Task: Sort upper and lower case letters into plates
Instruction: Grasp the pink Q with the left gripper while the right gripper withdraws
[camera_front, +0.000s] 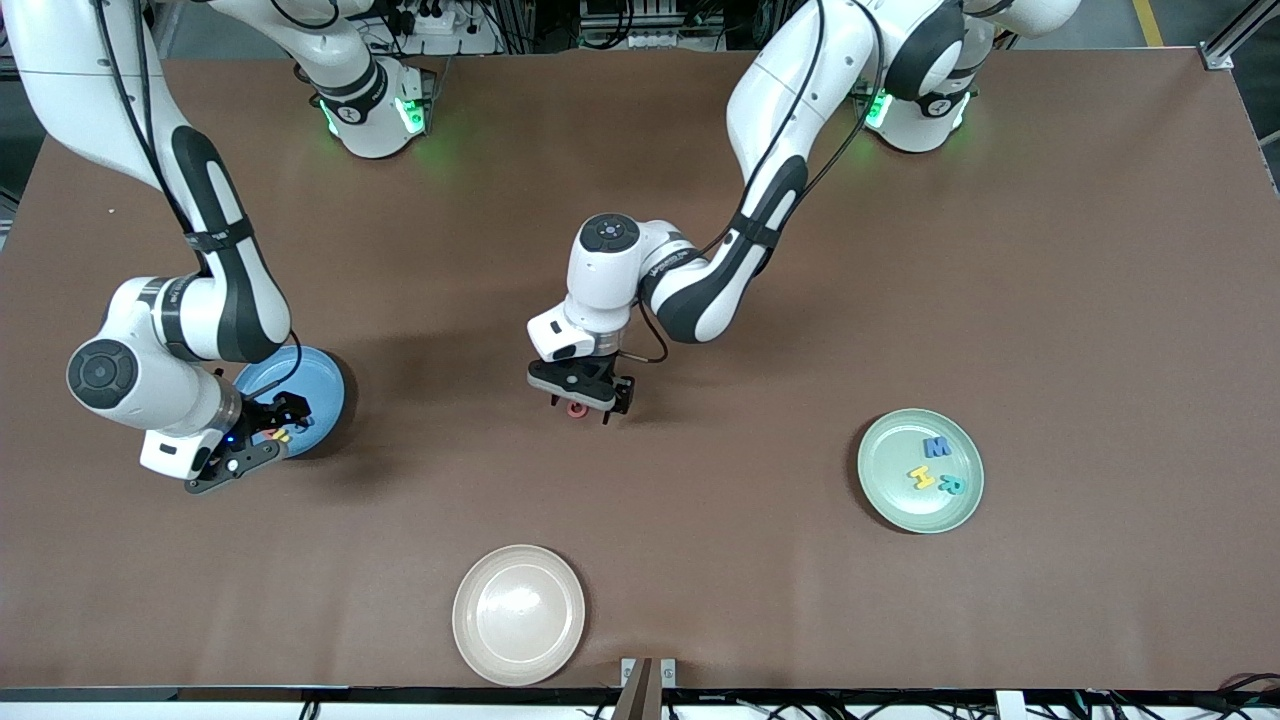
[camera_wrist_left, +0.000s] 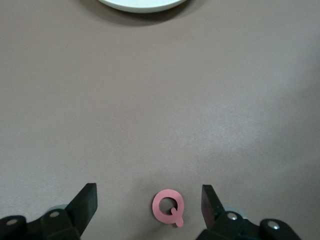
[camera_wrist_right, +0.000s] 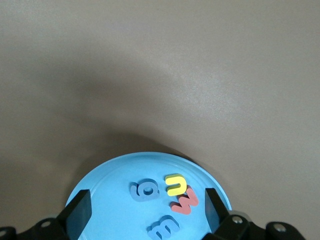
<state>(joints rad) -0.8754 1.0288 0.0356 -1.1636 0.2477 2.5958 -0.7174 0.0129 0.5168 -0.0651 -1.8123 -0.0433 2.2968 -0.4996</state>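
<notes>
A brown table (camera_front: 700, 150) is being recorded. A bright blue plate (camera_wrist_right: 110, 185) is being shown with blue, yellow (camera_wrist_right: 176, 184) and red letters; a mint green plate (camera_front: 890, 495) with blue, yellow, teal; a pink-red Q (camera_wrist_left: 168, 207); a cream plate (camera_front: 518, 614).

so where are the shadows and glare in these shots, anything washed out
Front view: soft shadows on the table under both arms, green glow at the bases, mild sheen on the cream plate. Left wrist view: the red Q is sharp, the plate edge bright. Right wrist view: a broad shadow around the blue plate.
</notes>
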